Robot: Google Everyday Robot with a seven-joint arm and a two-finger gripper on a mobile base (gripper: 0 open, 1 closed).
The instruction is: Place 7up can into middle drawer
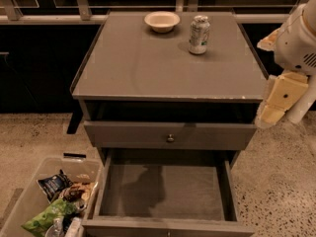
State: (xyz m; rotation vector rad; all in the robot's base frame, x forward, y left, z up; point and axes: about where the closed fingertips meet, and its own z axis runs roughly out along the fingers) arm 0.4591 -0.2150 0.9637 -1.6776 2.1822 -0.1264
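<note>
7up can (199,34) upright at 1 o'clock on grey cabinet top (148,68), bowl (162,21) near it at 10 o'clock. Middle drawer (187,191) open at 6. Gripper (267,112) at 3 o'clock, off cabinet edge; open and empty. Speckled floor (276,181), snack bin (29,201) at 7, possibly plastic.

The robot's arm (296,43) is a smooth, rounded white plastic housing with a small patch of dark vent slots (310,59) on its side. Below it, at the right edge of the view, hangs the gripper (277,102), built of pale cream-yellow blocky segments with flat faces. A dark round screw (285,96) marks the upper block. A white cylindrical link (300,110) runs beside it.
</note>
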